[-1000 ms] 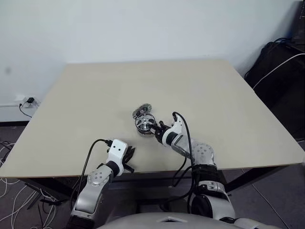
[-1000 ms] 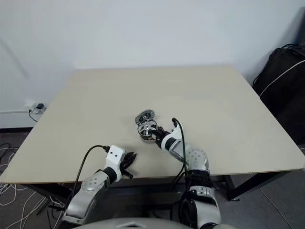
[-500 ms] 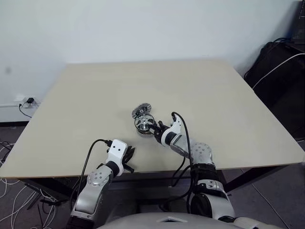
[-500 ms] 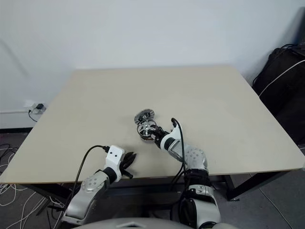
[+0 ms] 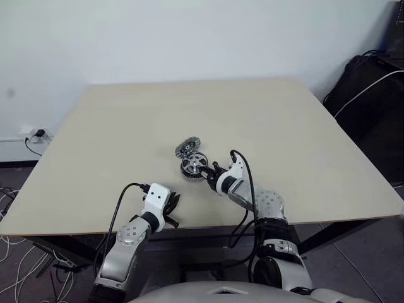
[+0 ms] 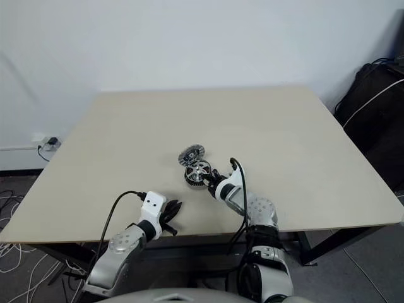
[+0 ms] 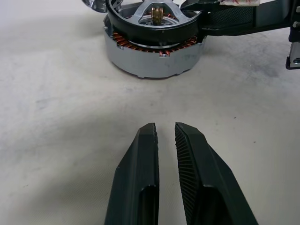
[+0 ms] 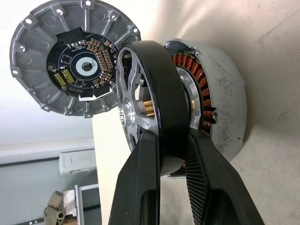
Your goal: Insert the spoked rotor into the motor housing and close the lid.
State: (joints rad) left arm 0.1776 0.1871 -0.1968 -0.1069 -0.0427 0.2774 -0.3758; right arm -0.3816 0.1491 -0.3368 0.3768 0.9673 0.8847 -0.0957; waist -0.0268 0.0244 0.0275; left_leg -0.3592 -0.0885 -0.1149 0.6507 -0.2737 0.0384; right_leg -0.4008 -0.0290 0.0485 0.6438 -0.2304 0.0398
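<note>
Copper windings of the motor housing [image 8: 213,108] show just beneath the spoked rotor [image 8: 154,117] clamped by the right end effector [image 8: 176,154], so lower squarely, lid [image 8: 70,56] just beyond, left end effector [image 7: 165,136] together.

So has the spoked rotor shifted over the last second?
Yes. The spoked rotor, gripped by the right gripper, moved slightly right and toward the robot, away from the lid, lying over the motor housing.
</note>
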